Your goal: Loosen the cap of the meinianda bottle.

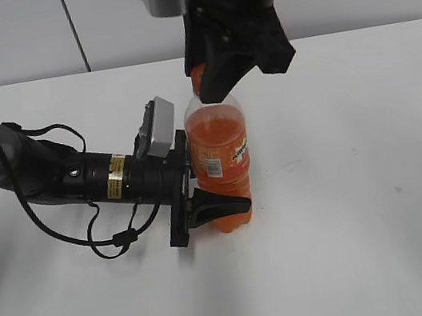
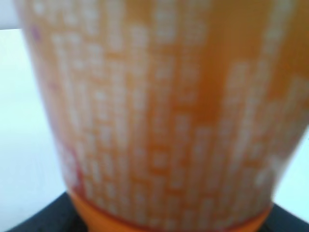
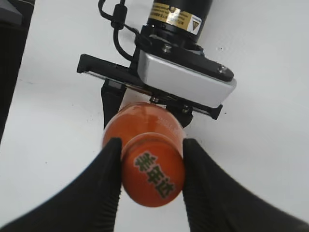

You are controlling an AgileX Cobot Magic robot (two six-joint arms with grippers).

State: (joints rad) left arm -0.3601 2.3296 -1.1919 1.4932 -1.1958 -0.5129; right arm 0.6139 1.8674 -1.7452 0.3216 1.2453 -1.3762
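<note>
Between right gripper [image 3: 150, 166] fingers sits the cap [image 3: 153, 175].

Meinianda bottle [image 1: 220, 156] orange, white-speckled label; cap [image 3: 153, 174] orange-red, green characters; black end effector [image 3: 150, 176].

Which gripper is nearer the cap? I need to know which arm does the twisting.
Right. The right gripper has its fingers on either side of the cap; the left gripper clamps the meinianda bottle low on its body.
</note>
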